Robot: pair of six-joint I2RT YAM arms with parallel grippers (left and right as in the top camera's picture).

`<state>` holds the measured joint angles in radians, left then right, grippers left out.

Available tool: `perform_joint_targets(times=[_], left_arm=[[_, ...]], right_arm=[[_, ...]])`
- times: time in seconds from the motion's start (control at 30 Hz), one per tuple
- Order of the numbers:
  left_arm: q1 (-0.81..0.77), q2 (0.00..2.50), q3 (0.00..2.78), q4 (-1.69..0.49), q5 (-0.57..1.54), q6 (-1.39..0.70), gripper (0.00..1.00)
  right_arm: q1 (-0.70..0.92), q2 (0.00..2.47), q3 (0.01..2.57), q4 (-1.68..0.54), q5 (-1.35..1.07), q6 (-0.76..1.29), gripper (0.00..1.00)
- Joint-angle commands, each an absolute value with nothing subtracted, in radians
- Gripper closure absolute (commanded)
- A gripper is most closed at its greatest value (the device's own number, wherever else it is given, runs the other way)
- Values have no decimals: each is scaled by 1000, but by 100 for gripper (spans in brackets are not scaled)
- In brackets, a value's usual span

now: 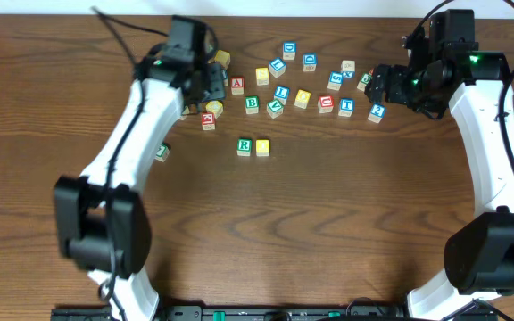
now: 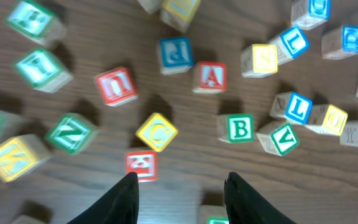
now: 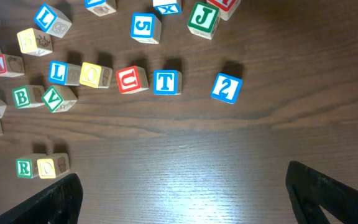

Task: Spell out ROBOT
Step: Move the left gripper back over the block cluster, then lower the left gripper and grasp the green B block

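A green R cube and a yellow-faced cube stand side by side, close together, in front of the scattered cubes; they show too as the R cube and the yellow cube. The green B cube sits in the pile behind them. The blue T cube stands in a row with a yellow cube. My left gripper hovers open and empty over the pile's left part. Wide open and empty, my right gripper hangs at the pile's right end.
A red A cube, a green V cube and a blue 2 cube lie among several other letter cubes across the table's far half. One green cube sits apart beside the left arm.
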<state>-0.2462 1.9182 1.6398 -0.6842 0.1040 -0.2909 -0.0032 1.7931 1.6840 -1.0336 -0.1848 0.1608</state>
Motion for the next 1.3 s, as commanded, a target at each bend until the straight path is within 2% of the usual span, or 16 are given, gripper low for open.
perform_joint_targets(times=[0.0,0.27,0.73,1.27], left_arm=[[-281,2020,1770,-727,120,-281,56],[-360,2211,1963,-793,52,-267,56],[-384,2326,1960,-720,11,-335,56],[-395,2347,1940,-697,10,-334,55]], right_arm=[[2,1802,1684,-1033,-194,171,1],[2,1802,1684,-1035,-194,171,1],[2,1802,1684,-1041,-193,171,1],[2,1802,1684,-1040,-193,171,1]])
